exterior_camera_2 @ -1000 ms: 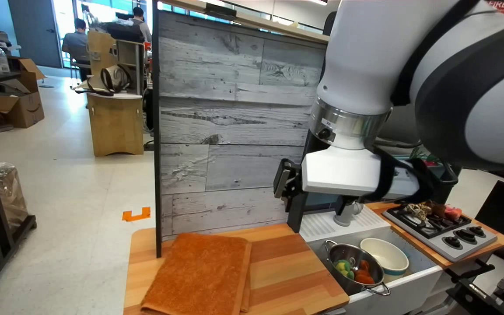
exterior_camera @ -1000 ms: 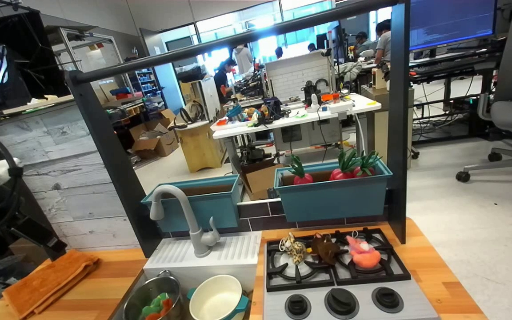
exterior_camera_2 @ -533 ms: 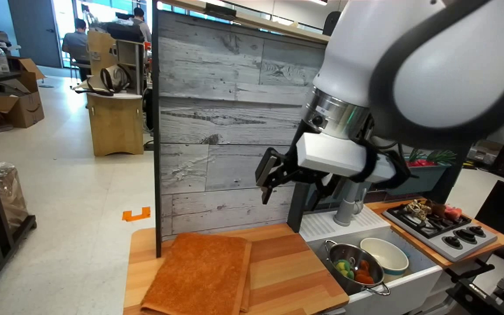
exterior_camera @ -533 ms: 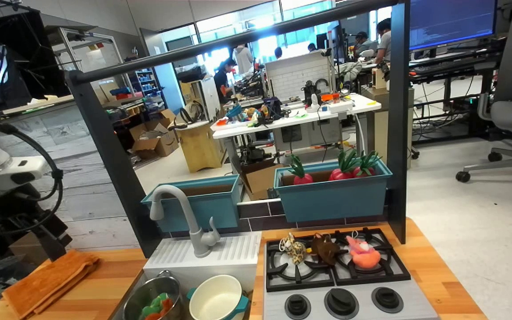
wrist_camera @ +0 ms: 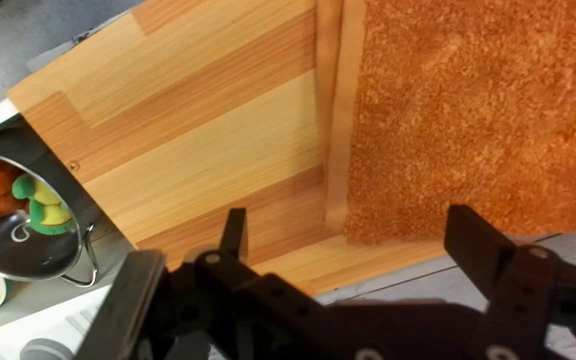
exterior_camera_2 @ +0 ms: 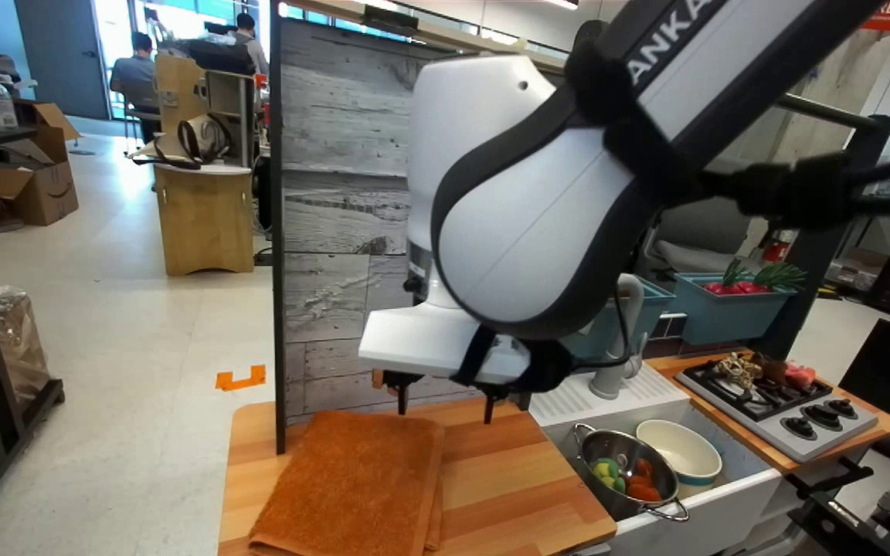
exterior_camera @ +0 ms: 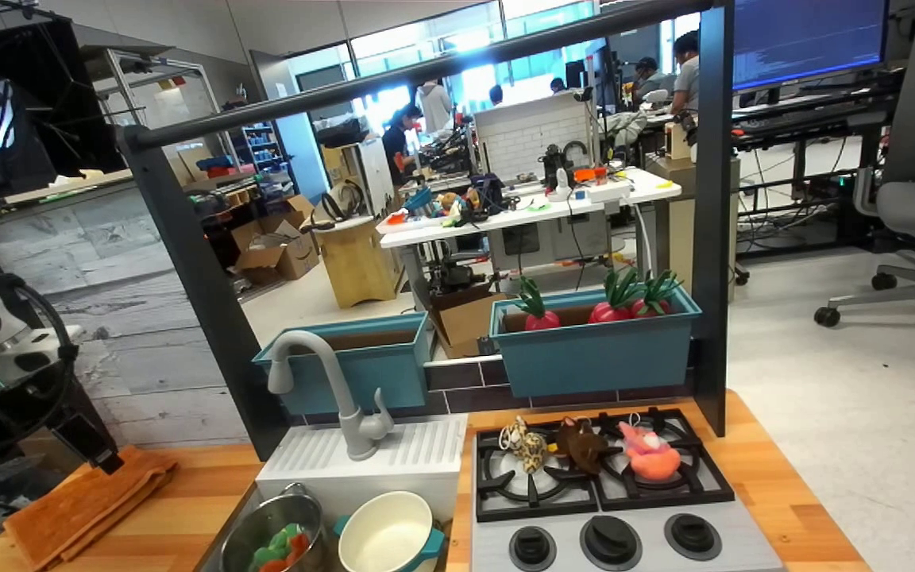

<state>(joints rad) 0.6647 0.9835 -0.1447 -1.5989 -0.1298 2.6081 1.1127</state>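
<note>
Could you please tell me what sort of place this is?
Probably a robotics lab: a robot arm over a mock kitchen with plush toys on its stove, and a cluttered table behind.

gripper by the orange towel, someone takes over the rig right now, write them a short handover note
Gripper: jaws open, nothing between them, over the edge of the orange towel; whether they touch it can't be confirmed.
Things: the towel lies folded on the wooden counter; the steel pot and the cream pot are in the sink.
Done: jaws are at the towel.
Left: towel not yet grasped or lifted.
</note>
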